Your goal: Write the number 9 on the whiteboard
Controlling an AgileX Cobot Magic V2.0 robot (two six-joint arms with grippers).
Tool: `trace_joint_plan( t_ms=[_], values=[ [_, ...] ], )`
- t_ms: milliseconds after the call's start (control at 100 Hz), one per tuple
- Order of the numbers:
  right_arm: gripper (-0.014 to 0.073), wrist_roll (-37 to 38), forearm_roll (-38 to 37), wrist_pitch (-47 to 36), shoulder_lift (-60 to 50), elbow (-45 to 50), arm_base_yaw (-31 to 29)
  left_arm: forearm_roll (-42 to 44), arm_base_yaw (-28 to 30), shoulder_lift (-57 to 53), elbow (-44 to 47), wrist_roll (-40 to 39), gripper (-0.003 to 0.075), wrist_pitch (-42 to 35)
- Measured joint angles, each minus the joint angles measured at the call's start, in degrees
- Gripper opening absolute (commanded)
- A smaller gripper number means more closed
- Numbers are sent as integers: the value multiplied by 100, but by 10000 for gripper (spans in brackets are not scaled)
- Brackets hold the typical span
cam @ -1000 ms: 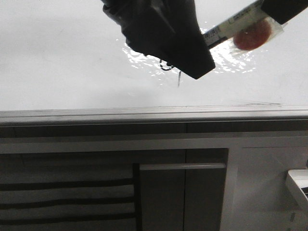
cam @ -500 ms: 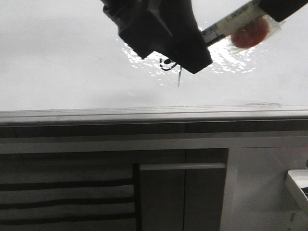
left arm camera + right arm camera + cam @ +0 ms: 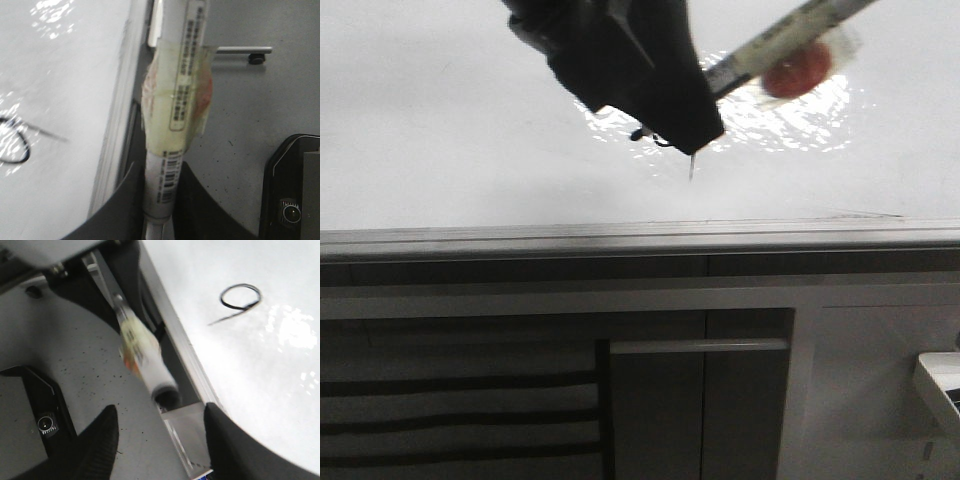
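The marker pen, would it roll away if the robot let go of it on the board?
Probably not far: the marker is a round, stiff tube, but the lumpy tape wrapped round it would likely stop it. It looks thin, so likely light.

A thin black number 9 (image 3: 241,297) is drawn on the glossy white whiteboard (image 3: 440,130) with its bright rippled glare, a white barcoded marker (image 3: 172,125) is wrapped in yellowish tape over a red patch, and grey cabinet fronts (image 3: 700,400) are seen below.

left gripper (image 3: 665,95) over whiteboard (image 3: 450,150) — marker (image 3: 775,40) raised
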Motion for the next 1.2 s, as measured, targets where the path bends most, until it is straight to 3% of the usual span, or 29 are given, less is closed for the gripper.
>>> trace_joint_plan(
  t_ms=[350, 590, 830, 1200],
  values=[
    [344, 457, -249, 57, -406, -13, -311, 2607, 1290, -1112, 259, -4157, -20, 1052],
    [344, 490, -249, 57, -406, -13, -311, 3308, 2311, -1818, 1528, -6025, -20, 229],
    [344, 497, -249, 57, -406, -13, -311, 3317, 2968, -1654, 2341, -6873, -20, -966],
    [344, 497, -249, 13, -406, -13, -311, 3202, 3022, -1128, 2375, -6962, -20, -1644]
  ],
)
